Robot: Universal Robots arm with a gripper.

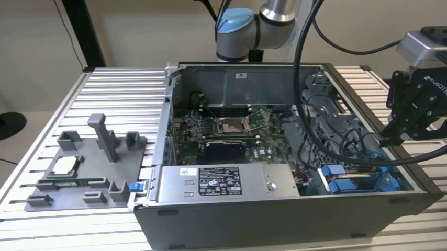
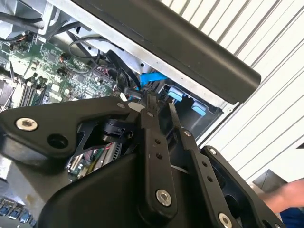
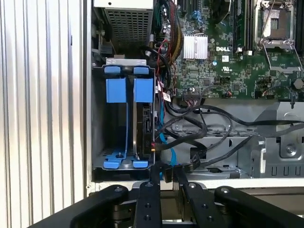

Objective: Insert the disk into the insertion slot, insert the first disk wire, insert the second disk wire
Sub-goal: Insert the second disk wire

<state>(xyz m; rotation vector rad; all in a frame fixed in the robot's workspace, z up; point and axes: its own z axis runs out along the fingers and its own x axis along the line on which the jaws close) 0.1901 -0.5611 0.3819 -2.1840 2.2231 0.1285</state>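
A ribbed metal counter [image 1: 119,89] fills the scene, with a plain pale wall behind it and a dark post [image 1: 82,31] at its far edge. An open computer case [image 1: 279,219] lies on the counter, from the middle across to the exterior view's right. A grey tray [image 1: 63,200] of fixtures sits close beside it, near the counter's near corner on the exterior view's left. A narrow bare strip of ribbed counter lies between the tray and the case, and more open counter runs along the far edge behind the tray.

Inside the case are a grey power box [image 1: 209,183] against the near wall and a green circuit board [image 1: 231,133] further in. The slot [image 1: 382,179] with blue rails sits in the case's near corner on the exterior view's right.

In the first wrist view the disk [image 3: 145,126] stands on edge inside the slot [image 3: 99,123], under a blue tab. A blue wire [image 3: 161,137] and black cables [image 3: 209,137] crowd just beside it.

The gripper [image 1: 393,140] hangs above the case's rim on the exterior view's right, over that corner. In both wrist views the gripper [image 3: 166,173] [image 2: 159,102] has its jaws open, a gap between them and nothing seen in it.
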